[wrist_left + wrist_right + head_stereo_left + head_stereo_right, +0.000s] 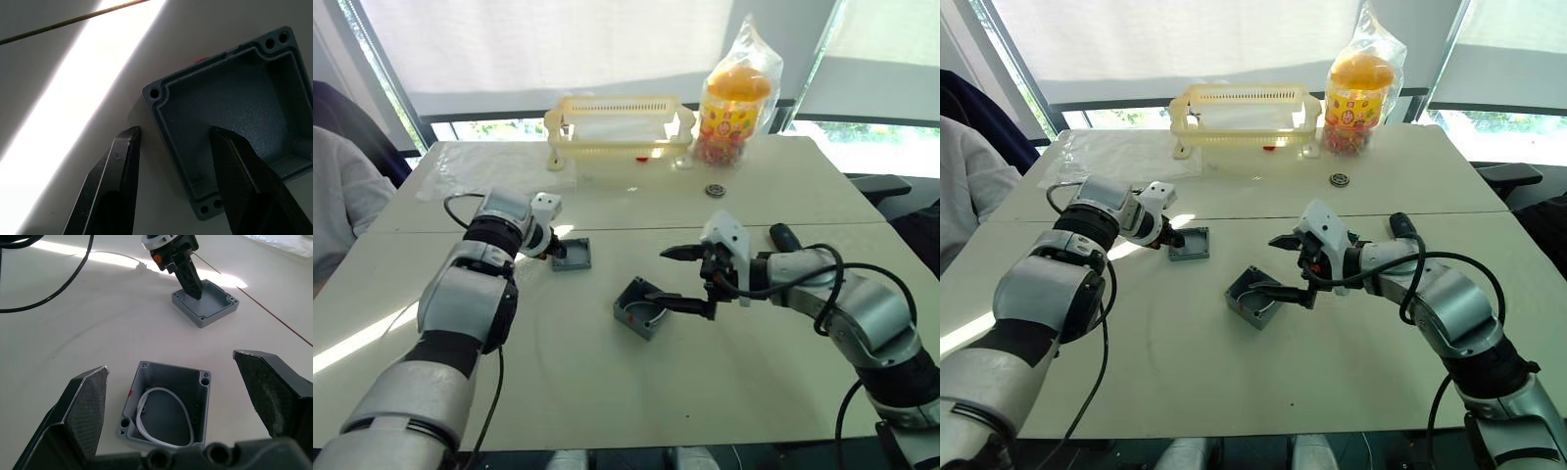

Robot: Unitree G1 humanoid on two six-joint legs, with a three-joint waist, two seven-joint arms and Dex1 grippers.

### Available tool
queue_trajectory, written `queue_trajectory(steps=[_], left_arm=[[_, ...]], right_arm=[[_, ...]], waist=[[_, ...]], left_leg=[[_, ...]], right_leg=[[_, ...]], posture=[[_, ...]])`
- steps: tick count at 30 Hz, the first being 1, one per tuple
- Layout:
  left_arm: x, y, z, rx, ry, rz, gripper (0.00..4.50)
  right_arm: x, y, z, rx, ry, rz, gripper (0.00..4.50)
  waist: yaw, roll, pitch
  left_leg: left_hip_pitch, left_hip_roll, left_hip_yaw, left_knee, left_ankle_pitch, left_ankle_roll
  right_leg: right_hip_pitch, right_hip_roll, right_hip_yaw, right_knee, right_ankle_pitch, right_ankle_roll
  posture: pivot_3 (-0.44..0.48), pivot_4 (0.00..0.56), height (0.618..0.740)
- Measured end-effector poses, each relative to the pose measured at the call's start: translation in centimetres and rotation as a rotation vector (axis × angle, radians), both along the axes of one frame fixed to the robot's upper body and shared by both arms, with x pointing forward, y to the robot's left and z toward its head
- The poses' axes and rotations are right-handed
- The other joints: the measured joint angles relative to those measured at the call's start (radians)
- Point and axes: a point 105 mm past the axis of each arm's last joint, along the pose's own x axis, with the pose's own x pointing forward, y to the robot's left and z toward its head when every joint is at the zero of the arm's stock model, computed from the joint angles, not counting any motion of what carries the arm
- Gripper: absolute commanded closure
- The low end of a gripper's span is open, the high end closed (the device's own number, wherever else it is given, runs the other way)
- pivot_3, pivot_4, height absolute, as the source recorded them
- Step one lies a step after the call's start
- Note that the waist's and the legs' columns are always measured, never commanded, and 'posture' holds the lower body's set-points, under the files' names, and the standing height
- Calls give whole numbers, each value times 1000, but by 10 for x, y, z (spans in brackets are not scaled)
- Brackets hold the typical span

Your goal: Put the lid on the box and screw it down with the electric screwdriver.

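The counter [607, 382] is carrying everything. The box [166, 404] is sitting open-topped (white wire [164, 416] coiled inside) just ahead of the right end effector [686, 279], between its widely parted fingers and not touched by them. The lid [234, 117] is lying rim-up at the left end effector [173, 142], whose spread fingers are straddling one edge, one tip inside the rim, one outside.

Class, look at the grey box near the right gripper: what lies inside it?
Inside the box lies a loop of white wire on the grey floor. The near end of the loop is in plain view.
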Motion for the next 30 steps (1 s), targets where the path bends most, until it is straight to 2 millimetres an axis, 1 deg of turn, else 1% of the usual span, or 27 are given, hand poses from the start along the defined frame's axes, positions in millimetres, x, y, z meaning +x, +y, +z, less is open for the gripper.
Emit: queue_trajectory(steps=[1, 2, 6, 10, 14, 16, 17, 18, 19, 20, 22, 23, 24, 25, 26, 30], left_arm=[[0, 1, -1, 13, 2, -2, 4444], [-1, 1, -2, 16, 8, -4, 4483], [0, -2, -2, 20, 7, -10, 4483], [0, 0, -1, 12, 3, 5, 4483], [2, 3, 0, -28, -23, 4, 4483], [9, 7, 5, -88, -108, -15, 4483], [14, 8, 13, -122, -177, -33, 4483], [19, 9, 28, -172, -273, -57, 4483], [22, 9, 46, -238, -393, -86, 4483], [23, 7, 75, -318, -545, -129, 4483], [14, 3, 127, -414, -766, -192, 4483], [5, 2, 146, -442, -850, -219, 4483], [-2, -1, 157, -461, -904, -244, 4483], [-9, -6, 163, -477, -947, -271, 4483], [-13, -11, 163, -489, -964, -287, 4483], [-21, -23, 142, -522, -945, -302, 4483]], right_arm=[[0, -1, 1, 5, -6, -11, 0], [0, -2, 1, 9, -6, -23, 0], [-2, -4, -4, 20, 13, -55, 0], [-1, -8, -2, 38, 16, -90, 0], [6, -10, 1, 126, 60, -151, 0], [15, -8, 9, 255, 111, -199, 0], [19, -7, 15, 317, 135, -215, 0], [23, -5, 21, 381, 159, -228, 0], [26, -2, 28, 434, 179, -229, 0], [28, 2, 34, 483, 201, -224, 0], [31, 11, 44, 534, 236, -204, 0], [34, 17, 48, 561, 260, -195, 0], [38, 21, 51, 581, 277, -195, 0], [43, 24, 55, 604, 293, -200, 0], [48, 26, 58, 614, 301, -206, 0], [66, 29, 70, 658, 303, -228, 0]], waist=[[0, 1, -1], [1, 1, -1], [1, 1, -1], [1, 2, -2], [1, 2, -2], [-1, 1, -1], [-2, 0, 0], [-3, -2, 1], [-6, -2, 1], [-7, -2, 2], [-5, -2, 1], [-6, -1, 1], [-5, 0, 0], [-5, 0, 0], [-2, 0, 0], [0, 0, 0]], left_leg=[[0, 0, 0, 0, 0, 0], [0, 0, 0, 0, 0, 0], [1, -1, 0, 0, 0, 0], [1, -1, 0, 0, 0, 0], [1, -1, -1, 1, 0, 0], [-1, 0, -1, 1, 1, -1], [-2, 0, -1, 0, 1, -2], [-3, 1, -1, 0, 1, -2], [-4, 1, 0, -2, 2, -4], [-6, 3, 1, -3, 4, -7], [-12, 2, 1, -3, 5, -8], [-12, 2, 2, -3, 5, -8], [-12, 1, 2, -3, 5, -8], [-11, 1, 3, -3, 5, -8], [-11, 1, 3, -2, 5, -8], [-11, 0, 2, 0, 5, -8]], right_leg=[[0, 0, 0, 0, 0, 0], [1, 0, 0, 0, 0, 0], [1, -1, 0, 0, 0, 0], [2, -1, 0, 0, 0, 0], [2, -1, 0, 1, 0, 0], [-2, -1, 0, 3, 0, 0], [-4, -1, 0, 3, 0, 0], [-5, -1, 0, 4, 0, -1], [-8, -1, 1, 4, 1, -1], [-11, -1, 2, 4, 1, -2], [-17, -1, 2, 4, 1, -2], [-17, -1, 3, 4, 1, -2], [-17, -1, 3, 5, 1, -2], [-17, -2, 3, 5, 1, -1], [-16, -2, 3, 6, 1, -1], [-16, -1, 3, 8, 1, -1]], posture=[[0, 150, 740], [0, 150, 740], [0, 150, 740], [0, 150, 740], [0, 150, 740], [0, 150, 740], [0, 150, 740], [0, 150, 740], [0, 150, 740], [0, 150, 740], [0, 150, 740], [0, 150, 740], [0, 150, 740], [0, 150, 740], [0, 150, 740], [0, 150, 740]])
